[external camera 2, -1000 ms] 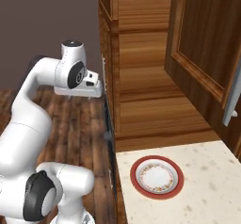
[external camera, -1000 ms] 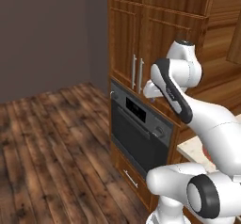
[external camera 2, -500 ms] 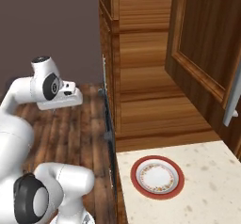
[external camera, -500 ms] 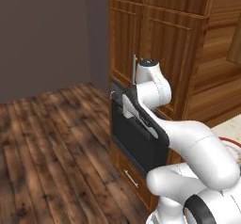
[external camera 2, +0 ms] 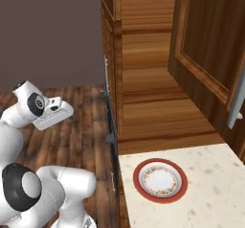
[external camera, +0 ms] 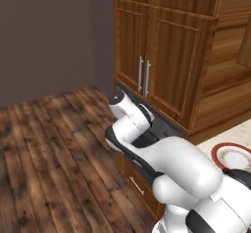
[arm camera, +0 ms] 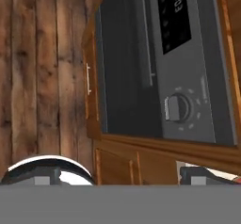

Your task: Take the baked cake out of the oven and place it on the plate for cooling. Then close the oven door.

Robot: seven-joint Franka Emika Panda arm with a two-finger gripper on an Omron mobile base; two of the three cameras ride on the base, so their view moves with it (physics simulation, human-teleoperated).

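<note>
The oven (arm camera: pixel 188 77) faces my gripper (arm camera: pixel 121 177) in the hand view, rolled on its side. Its oven door (arm camera: pixel 124 63) is shut, a flat dark grey panel with a bar handle (arm camera: pixel 147 44). Beside the door run a black display strip (arm camera: pixel 174 16) and a round silver knob (arm camera: pixel 178 108). My fingertips (arm camera: pixel 47 178) stand wide apart and open, short of the door, with nothing between them. My hand (external camera 2: pixel 52 114) hangs low over the floor, left of the oven front (external camera 2: pixel 111 126). The plate (external camera 2: pixel 159 180) lies bare on the pale counter (external camera 2: pixel 210 193). The cake is hidden.
A wooden drawer with a silver handle (arm camera: pixel 88 79) sits under the oven. Tall wooden cabinets (external camera: pixel 147 56) rise above it. A closed cabinet door (external camera 2: pixel 210 54) hangs over the counter. Wooden floor (external camera: pixel 49 153) spreads to the left.
The arm has swung down and left from cabinet height to low in front of the oven. The jaws stayed open. The base and the plate have not moved.
</note>
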